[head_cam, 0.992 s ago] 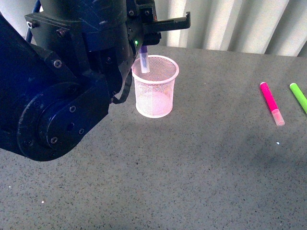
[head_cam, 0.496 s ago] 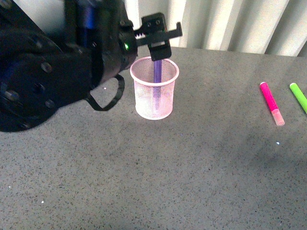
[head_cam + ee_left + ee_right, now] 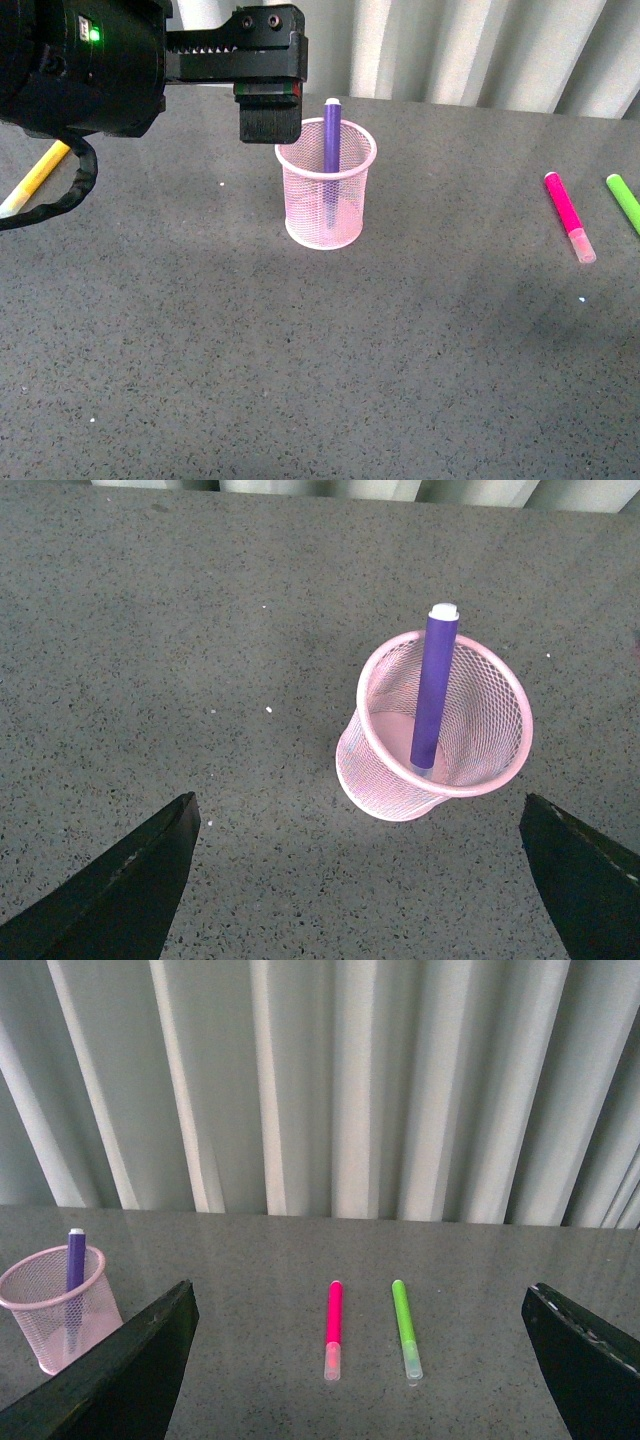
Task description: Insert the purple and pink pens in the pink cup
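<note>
**Purple pen in cup, both pairs of fingers spread and empty**

Left fingers (image 3: 110, 890) spread wide, gripping nothing, with only bare tabletop (image 3: 200, 630) between the tips in the left wrist view. Held above the tabletop and tilted down toward the cup (image 3: 385, 780), set ahead of the tips and clear of both. In the front view, one dark finger hanging just beside the cup's rim on the robot's left, under a level toothed bar. Contact there impossible to judge. Further out, bulky black left arm (image 3: 80, 70) reaching in from the upper left, with a small green light lit on its housing and a looped cable below.

Purple pen (image 3: 331, 150) standing in the cup, nearly upright, resting against the rim. Top end poking above the rim, lower end down near the cup's floor. Not touched by either pair of fingers.

Right fingers (image 3: 120, 1380) likewise parted and empty, held high over the tabletop, facing the pleated curtain (image 3: 350, 1080).

Pink pen (image 3: 565, 210) lying flat on the tabletop, well to the right of the cup, clear cap toward the robot. Green pen (image 3: 624, 200) just beside it, roughly parallel, not touching. Yellow pen (image 3: 35, 178) lying at far left, partly hidden behind the left arm.
</note>
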Tool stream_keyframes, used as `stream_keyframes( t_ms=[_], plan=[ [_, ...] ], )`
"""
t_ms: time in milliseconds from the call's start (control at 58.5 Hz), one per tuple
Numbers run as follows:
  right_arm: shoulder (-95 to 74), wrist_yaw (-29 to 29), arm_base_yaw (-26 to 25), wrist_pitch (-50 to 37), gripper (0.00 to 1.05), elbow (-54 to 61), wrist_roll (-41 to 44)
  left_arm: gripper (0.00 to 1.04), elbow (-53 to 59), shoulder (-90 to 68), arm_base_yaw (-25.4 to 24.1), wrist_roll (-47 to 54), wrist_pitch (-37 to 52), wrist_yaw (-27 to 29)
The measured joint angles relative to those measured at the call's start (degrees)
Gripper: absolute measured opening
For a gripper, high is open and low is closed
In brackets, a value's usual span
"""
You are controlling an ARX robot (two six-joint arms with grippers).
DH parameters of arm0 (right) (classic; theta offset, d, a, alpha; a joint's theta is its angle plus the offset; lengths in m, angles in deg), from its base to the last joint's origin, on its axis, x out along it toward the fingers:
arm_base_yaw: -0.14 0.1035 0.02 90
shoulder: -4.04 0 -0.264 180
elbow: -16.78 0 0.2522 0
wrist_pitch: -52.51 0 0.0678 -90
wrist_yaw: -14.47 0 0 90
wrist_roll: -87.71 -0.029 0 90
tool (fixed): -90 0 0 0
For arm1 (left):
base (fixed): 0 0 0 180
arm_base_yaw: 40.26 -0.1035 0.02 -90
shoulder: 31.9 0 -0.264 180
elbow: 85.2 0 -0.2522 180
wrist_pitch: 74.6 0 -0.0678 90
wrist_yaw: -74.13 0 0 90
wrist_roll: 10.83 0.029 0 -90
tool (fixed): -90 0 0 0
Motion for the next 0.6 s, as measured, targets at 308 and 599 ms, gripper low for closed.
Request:
stream_keyframes(
  t_ms=[308, 599],
  plan=[
    [0.0, 0.0, 0.0, 0.0, 0.98, 0.0, 0.0, 0.47, 23.9, 4.1, -6.3, 9.7, 51.5, 9.7],
    [0.0, 0.0, 0.0, 0.0, 0.98, 0.0, 0.0, 0.04, 34.9, 17.9, -12.3, 10.6, 48.2, 2.8]
  ],
)
